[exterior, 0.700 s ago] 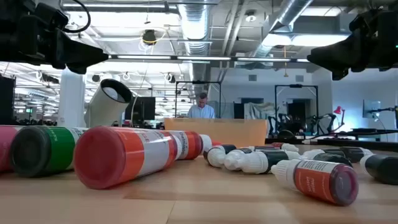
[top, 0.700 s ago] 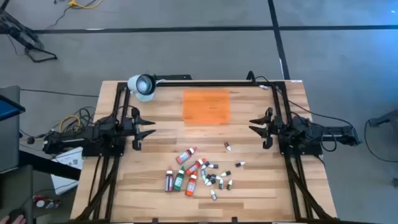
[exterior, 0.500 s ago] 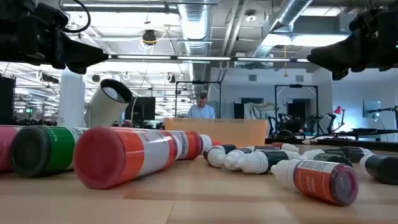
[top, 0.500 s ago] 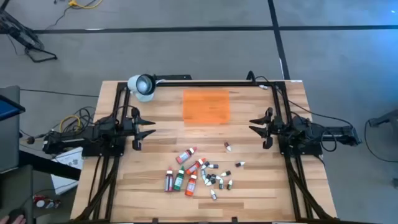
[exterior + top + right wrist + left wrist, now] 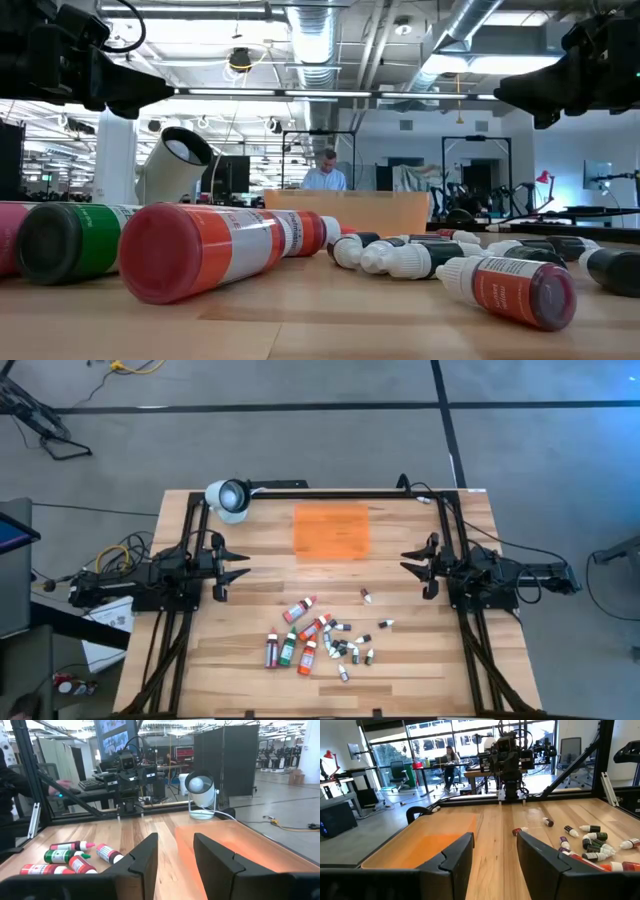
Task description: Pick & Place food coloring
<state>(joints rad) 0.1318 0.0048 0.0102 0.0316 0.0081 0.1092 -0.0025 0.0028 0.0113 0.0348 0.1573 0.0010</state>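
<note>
My left gripper [image 5: 232, 565] sits mid-left of the overhead frame, fingers spread w/ a clear gap, holding nothing. My right gripper [image 5: 415, 563] mirrors it at mid-right — also spread apart, also empty. The food coloring [image 5: 320, 642] lies in a loose scatter at lower centre of the table [image 5: 420, 670], between both arms & well apart from each; one small dropper [image 5: 366, 596] lies off on its own just above the pile. The orange bin [image 5: 331, 530] lies upper centre, the white lamp [image 5: 228, 498] at the table's upper-left corner.
</note>
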